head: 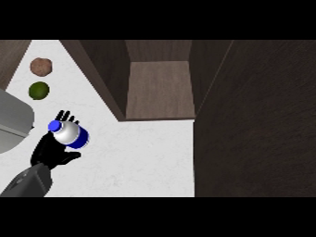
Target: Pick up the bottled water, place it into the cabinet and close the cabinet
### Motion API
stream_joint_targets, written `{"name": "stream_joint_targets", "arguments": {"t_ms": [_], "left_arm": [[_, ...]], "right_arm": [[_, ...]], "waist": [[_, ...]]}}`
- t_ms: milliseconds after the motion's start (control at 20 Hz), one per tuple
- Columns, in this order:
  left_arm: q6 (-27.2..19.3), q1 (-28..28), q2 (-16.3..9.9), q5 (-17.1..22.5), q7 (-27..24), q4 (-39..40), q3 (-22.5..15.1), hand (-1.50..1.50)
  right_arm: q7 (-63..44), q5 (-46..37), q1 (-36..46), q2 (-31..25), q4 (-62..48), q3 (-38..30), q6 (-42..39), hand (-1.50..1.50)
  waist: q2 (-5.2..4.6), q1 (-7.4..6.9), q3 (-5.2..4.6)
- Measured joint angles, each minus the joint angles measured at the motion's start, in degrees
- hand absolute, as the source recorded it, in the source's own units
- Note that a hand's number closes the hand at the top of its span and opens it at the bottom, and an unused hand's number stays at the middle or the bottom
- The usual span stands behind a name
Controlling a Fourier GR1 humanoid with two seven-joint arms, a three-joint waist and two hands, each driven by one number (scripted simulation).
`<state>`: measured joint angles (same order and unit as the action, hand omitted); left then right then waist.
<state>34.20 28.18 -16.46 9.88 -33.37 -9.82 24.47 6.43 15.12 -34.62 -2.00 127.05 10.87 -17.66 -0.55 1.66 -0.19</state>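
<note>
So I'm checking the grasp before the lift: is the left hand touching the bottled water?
Touching. The head view shows the left hand open beside the bottled water, fingers showing behind its blue cap.

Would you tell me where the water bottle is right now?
In the head view the bottle is at the left, on the counter beside the open left hand, left of the open cabinet.

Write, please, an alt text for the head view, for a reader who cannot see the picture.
The robot's left hand is open beside a bottled water with a blue cap, above the white counter. To the right, an open wooden cabinet shows an empty shelf, its dark door swung out. A brown round item and a green one lie at upper left.
</note>
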Motion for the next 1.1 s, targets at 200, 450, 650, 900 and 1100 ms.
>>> {"name": "stream_joint_targets", "arguments": {"t_ms": [200, 450, 650, 900, 1100], "left_arm": [[1.2, 0.1, 0.6, -0.3, 0.4, -0.7, -0.5, -1.5], [1.5, 0.3, 2.0, -1.1, -0.2, -1.5, -1.6, 1.5], [1.1, 0.6, 3.5, -1.4, -0.7, -2.1, -2.1, 1.5], [0.8, 1.2, 3.4, -1.2, -0.9, -2.4, -2.0, 1.5], [-1.7, -2.1, 4.9, -1.0, -4.1, -4.2, -2.1, 1.5]], "right_arm": [[-0.6, 0.4, 0.3, -0.4, -0.1, -0.2, -0.1, -1.5], [0.4, -0.3, 0.5, 0.0, -1.3, 0.3, -0.1, -1.5], [1.4, 0.0, -0.1, -0.4, -1.9, -0.3, -0.9, -1.5], [2.6, -1.9, 0.5, 0.4, -3.4, 1.0, -0.2, -1.5], [1.9, -1.4, 0.5, 0.1, -2.8, 0.6, 0.2, -1.5]], "waist": [[-0.05, 0.11, -0.03], [-0.03, 0.2, -0.02], [0.02, 0.15, 0.0], [0.0, 0.05, 0.0], [0.27, -0.6, 0.07]]}}
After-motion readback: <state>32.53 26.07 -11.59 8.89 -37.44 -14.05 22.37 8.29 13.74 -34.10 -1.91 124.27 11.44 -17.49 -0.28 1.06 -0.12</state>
